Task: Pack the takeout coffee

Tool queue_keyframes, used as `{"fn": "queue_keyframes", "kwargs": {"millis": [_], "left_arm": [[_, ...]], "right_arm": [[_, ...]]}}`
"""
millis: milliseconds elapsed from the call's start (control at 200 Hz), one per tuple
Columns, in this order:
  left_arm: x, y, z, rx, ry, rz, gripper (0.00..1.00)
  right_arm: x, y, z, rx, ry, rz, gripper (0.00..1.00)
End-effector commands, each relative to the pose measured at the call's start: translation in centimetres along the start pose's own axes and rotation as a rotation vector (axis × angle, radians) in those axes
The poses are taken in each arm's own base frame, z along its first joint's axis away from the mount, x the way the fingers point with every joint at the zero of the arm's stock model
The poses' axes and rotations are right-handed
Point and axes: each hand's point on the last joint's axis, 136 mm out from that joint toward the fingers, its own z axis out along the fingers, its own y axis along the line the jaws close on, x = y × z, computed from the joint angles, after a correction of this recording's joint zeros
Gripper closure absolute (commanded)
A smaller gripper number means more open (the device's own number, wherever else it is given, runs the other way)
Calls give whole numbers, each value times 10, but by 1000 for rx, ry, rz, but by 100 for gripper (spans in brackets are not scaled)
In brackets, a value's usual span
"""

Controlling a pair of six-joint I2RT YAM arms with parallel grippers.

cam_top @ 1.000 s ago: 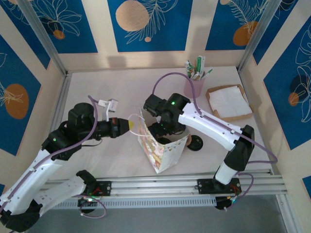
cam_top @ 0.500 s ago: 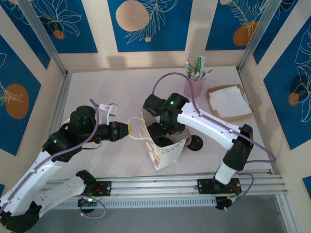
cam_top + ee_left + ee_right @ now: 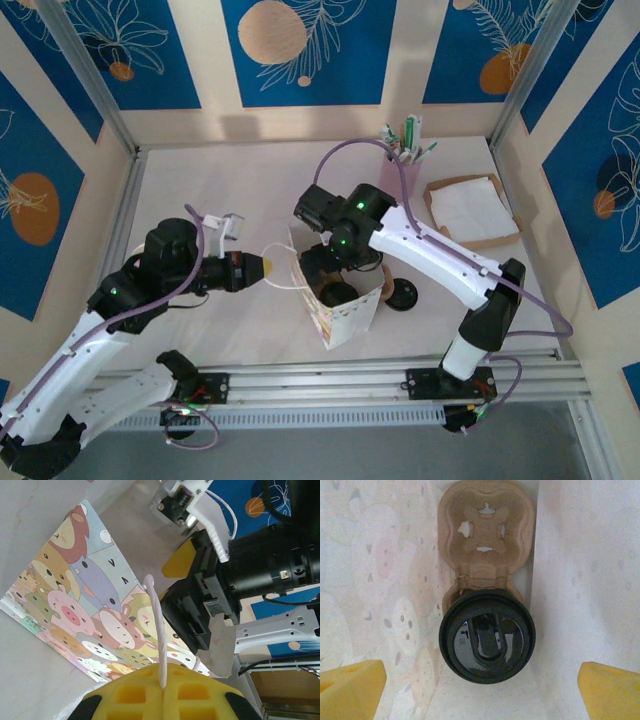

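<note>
The left gripper (image 3: 162, 685) is pinched together on the thin white handle (image 3: 156, 625) of the cartoon-animal paper bag (image 3: 75, 605), drawing it taut off the bag's left side. The right gripper (image 3: 481, 690) hangs over the bag's open mouth with its yellow fingers (image 3: 350, 685) spread wide apart. Down inside the bag, the takeout coffee (image 3: 487, 636) stands lid-up in one socket of a brown pulp cup carrier (image 3: 487, 527), and a loose black lid (image 3: 403, 294) lies just right of the bag.

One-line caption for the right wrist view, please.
Takeout coffee sits in the cardboard carrier inside the paper bag, second slot empty, right end effector open above it.
</note>
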Motion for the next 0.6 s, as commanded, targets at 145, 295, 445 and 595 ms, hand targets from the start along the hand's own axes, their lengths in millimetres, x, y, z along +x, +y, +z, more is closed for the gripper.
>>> {"fn": "queue_keyframes", "kwargs": {"millis": [145,295,445,595], "left_arm": [[2,1,-2,-11,-3,20,78],[0,0,-3,-11,-10,24,70],[1,0,-3,-11,-11,22,65],[0,-1,-6,-13,-20,25,56]], "right_arm": [[3,0,-25,24,-33,3,9],[4,0,-36,35,-55,-1,12],[5,0,-44,40,-72,-4,18],[6,0,-52,42,-90,-4,26]]}}
